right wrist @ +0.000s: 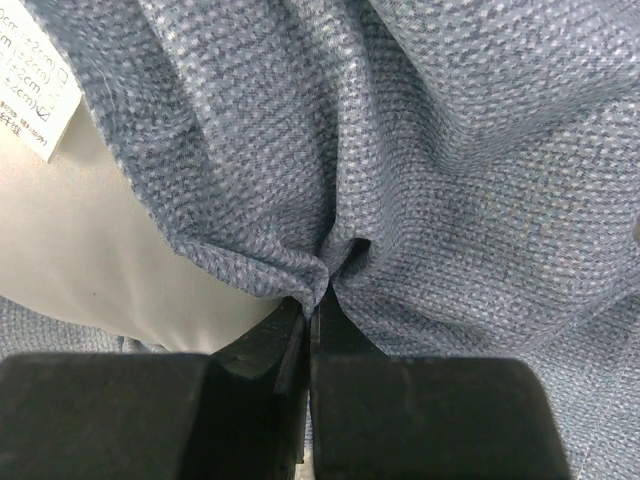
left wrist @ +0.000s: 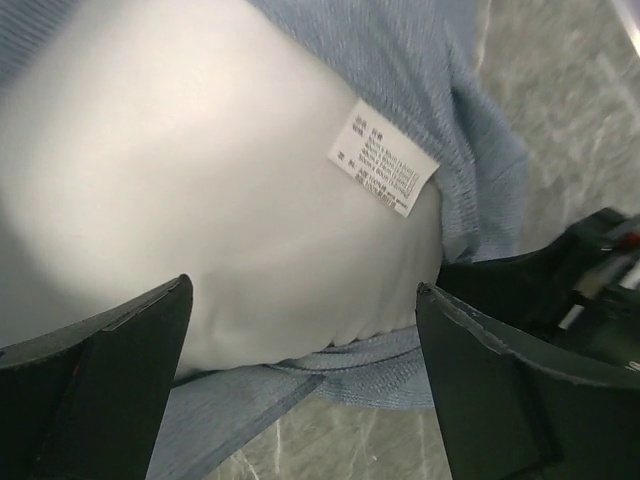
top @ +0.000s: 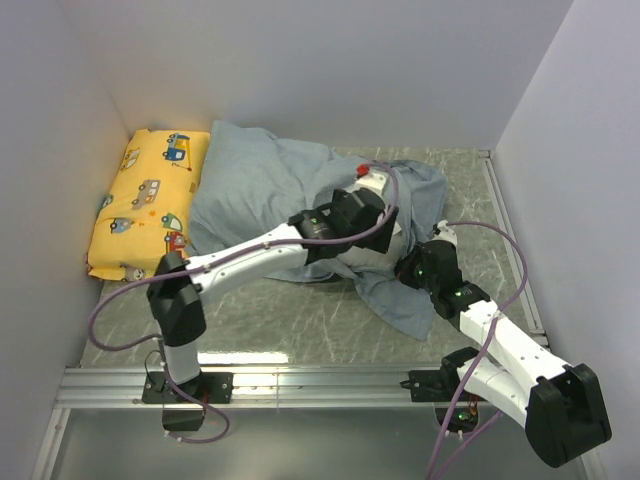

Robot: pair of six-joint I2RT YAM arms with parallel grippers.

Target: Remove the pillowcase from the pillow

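Top external, pillowcase: lies rumpled across the middle of the tabletop, with its far-left end against a yellow cushion.
Top external, arms: both reach onto the near-right end of the fabric. My left end effector is on top and my right end effector is at the lower fold.
Left wrist, left end effector: released, with the fingers spread wide and nothing between them, hanging over bare pillow.
Left wrist, pillow: its white, plump end pokes out of the case mouth, and a small printed tag sits near the fabric edge.
Left wrist, pillow handling: I judge it light, bulky and squashy, with a smooth shell that may slip. A deep pinch on the bared end near the tag looks best.
Right wrist, right end effector: clenched on a puckered fold of pillowcase, just beside the exposed pillow.
Right wrist, pillowcase handling: soft, limp, coarse weave that is likely grippy and light. It should drag rather than slide, so I would hold it at the mouth edge.
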